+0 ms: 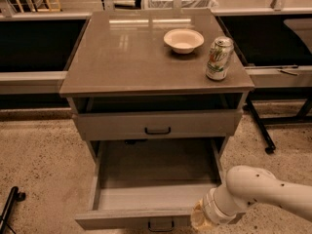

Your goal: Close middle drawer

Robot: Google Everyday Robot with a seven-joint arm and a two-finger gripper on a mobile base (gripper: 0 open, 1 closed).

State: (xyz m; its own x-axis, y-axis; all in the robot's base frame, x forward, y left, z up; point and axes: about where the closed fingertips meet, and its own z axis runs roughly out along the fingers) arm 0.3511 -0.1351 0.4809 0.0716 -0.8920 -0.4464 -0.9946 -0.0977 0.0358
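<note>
The middle drawer [155, 179] is pulled far out of the grey cabinet [146, 67], and its inside is bare. Its flat grey front [122, 220] with a small dark bar handle [161, 224] is at the bottom edge of the camera view. My gripper [199, 220] is at the right end of that front, at the end of the white arm [263, 191] that comes in from the lower right. Its fingertips are hidden at the drawer front. Above, the taller-fronted drawer [156, 125] sits almost flush. The lowest drawer is hidden under the open one.
A white bowl [183, 40] and a green drink can [219, 58] stand on the cabinet top. Dark table legs [258, 126] stand to the right on the speckled floor. A black wheeled leg [10, 206] is at the lower left.
</note>
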